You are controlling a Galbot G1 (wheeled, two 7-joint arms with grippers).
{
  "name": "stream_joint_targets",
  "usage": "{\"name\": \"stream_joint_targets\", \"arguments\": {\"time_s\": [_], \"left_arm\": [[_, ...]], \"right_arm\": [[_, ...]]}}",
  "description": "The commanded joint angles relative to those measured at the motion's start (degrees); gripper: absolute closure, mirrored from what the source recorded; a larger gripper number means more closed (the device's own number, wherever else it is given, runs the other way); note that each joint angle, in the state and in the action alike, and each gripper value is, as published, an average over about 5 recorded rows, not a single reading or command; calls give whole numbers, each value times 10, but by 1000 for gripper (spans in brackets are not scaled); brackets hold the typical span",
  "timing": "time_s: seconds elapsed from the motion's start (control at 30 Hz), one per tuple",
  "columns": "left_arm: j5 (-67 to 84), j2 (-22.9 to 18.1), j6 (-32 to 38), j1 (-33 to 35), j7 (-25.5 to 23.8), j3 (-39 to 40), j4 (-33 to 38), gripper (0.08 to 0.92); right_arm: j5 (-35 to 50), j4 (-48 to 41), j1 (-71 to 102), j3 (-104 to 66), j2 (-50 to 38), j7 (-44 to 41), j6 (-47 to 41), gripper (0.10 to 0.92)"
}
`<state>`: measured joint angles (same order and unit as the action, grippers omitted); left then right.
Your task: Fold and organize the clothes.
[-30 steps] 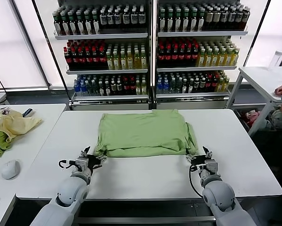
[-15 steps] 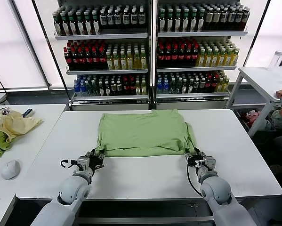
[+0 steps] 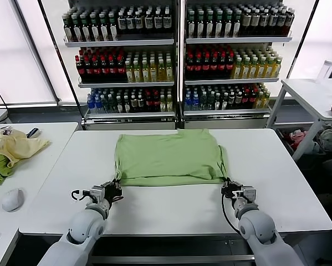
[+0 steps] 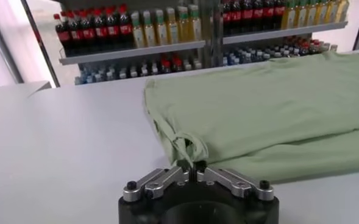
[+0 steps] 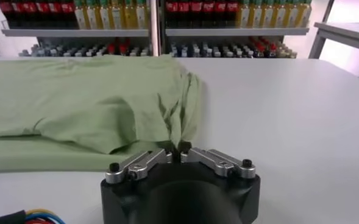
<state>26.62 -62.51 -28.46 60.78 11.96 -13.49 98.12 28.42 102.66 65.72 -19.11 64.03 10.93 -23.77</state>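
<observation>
Partly folded T-shirt [image 3: 168, 156] is lying mid-table [image 3: 171, 208], while left gripper [image 3: 113, 190] at 7 o'clock and right gripper [image 3: 230, 188] at 5 o'clock are pinching its near corners; further folds are apparently remaining.

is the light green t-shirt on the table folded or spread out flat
Partly folded. The light green cotton T-shirt shows a doubled layer along its near edge, with both near corners pinched in the left gripper and right gripper.

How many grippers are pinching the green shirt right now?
2. The left gripper is shut on the T-shirt at its near left corner; the right gripper is shut on its near right corner.
</observation>
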Motion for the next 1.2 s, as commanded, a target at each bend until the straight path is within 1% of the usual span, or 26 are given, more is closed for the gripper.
{"name": "stream_joint_targets", "arguments": {"time_s": [0.03,0.2,0.3,0.43,0.57,0.67,0.83,0.93,1.0,1.07,1.2], "left_arm": [[-8,11,-4,104,4,-29,126,894],[-29,17,-6,203,6,-45,206,894],[-41,16,-9,248,9,-58,241,894],[-51,17,-18,283,14,-75,268,894],[-55,22,-32,297,16,-84,283,893],[-56,28,-40,300,16,-89,296,861],[-51,43,-45,297,15,-106,316,745],[-39,58,-44,279,15,-114,313,658],[-30,67,-42,258,16,-114,301,580],[-20,75,-36,230,17,-108,280,528],[-2,82,-27,150,21,-83,217,407]], "right_arm": [[-14,119,115,-42,-7,-1,2,885],[-49,188,206,-80,-3,-2,7,885],[-72,218,254,-96,-1,-1,7,885],[-101,241,294,-105,3,5,-7,885],[-118,254,308,-108,10,10,-31,873],[-127,272,315,-114,12,10,-31,811],[-131,307,315,-132,11,12,-7,665],[-120,311,289,-138,5,12,0,579],[-107,301,262,-138,-3,10,-1,518],[-94,281,225,-133,-14,8,-3,466],[-53,216,108,-100,-36,14,-17,345]]}}
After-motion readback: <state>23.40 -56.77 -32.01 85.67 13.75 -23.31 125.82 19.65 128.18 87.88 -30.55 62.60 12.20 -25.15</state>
